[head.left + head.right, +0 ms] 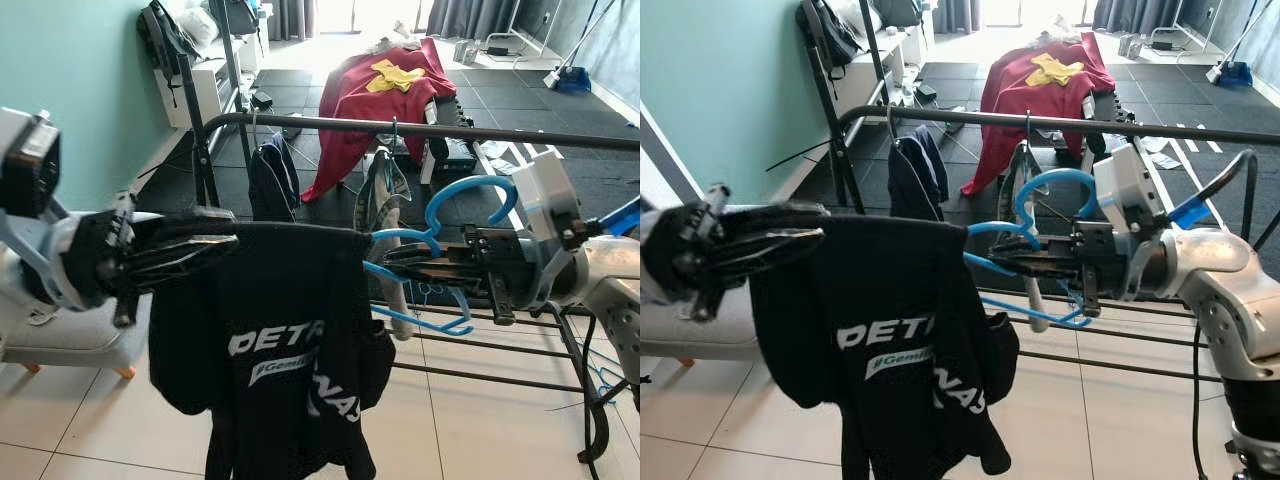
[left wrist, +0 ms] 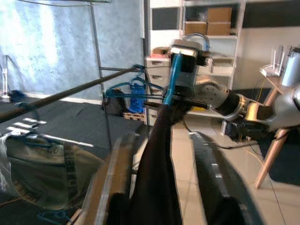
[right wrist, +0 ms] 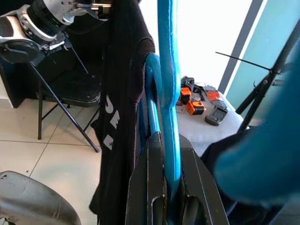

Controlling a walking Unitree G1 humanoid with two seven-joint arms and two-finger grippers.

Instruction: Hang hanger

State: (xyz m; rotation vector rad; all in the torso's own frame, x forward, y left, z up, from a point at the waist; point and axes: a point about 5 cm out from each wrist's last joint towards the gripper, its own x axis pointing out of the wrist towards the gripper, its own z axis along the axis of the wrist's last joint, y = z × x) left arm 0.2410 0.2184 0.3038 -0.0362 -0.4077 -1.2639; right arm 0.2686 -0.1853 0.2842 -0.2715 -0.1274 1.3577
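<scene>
My right hand (image 1: 400, 262) is clenched on the blue plastic hanger (image 1: 440, 225), just below the dark metal rack rail (image 1: 420, 128). My left hand (image 1: 190, 245) is open around the black printed T-shirt (image 1: 285, 350). I fear the shirt sliding off if I tilt the hook upward.

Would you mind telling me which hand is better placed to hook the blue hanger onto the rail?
The right hand: it grips the blue hanger near its hook, just below the rail. The left hand is open around the black shirt.
</scene>
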